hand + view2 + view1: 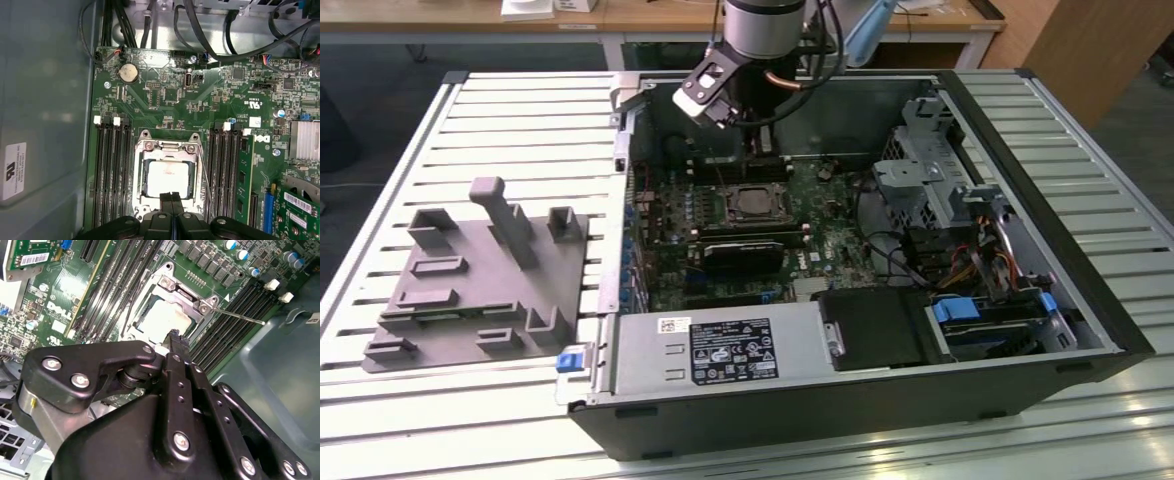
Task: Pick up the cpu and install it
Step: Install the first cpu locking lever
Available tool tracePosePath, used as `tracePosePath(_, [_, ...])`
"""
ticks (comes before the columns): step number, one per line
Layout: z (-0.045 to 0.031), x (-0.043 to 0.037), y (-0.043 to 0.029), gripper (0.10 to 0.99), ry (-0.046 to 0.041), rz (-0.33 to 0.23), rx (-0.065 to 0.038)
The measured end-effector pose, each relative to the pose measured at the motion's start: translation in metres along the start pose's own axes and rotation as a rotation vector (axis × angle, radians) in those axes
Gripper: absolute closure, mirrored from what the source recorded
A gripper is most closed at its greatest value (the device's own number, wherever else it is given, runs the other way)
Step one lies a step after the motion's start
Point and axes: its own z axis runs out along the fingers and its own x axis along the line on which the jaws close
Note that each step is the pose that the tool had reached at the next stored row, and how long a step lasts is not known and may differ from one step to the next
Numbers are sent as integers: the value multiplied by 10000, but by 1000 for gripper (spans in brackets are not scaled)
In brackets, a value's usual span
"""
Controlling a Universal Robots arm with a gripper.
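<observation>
The cpu [751, 203] lies flat in the motherboard socket inside the open computer case, its pale silver top facing up. Both wrist views show the cpu [167, 180] [161, 319] seated within the metal socket frame [169, 147]. My gripper [763, 150] hangs above the board just behind the socket in the exterior view. Its two black fingers are pressed together with nothing between them, and in the first wrist view the gripper [171, 196] has its tips over the cpu's near edge. In the second wrist view the gripper [175, 337] stands apart from the chip.
Memory slots [110, 175] flank the socket on both sides, and a thin socket lever [240, 317] sticks out sideways. A black rectangular card [744, 250] lies in front of the socket. A grey tray [474, 280] sits on the slatted table at the exterior view's left. Cables [921, 260] crowd the case's right.
</observation>
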Motion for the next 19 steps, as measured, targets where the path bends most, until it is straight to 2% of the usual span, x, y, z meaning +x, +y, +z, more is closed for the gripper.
tracePosePath(4, [-50, 0, 1, 980, -1, 0, 0])
tracePosePath(8, [-57, 1, 1, 980, 1, -79, 0])
tracePosePath(19, [-58, 1, 0, 980, 28, -1894, 17])
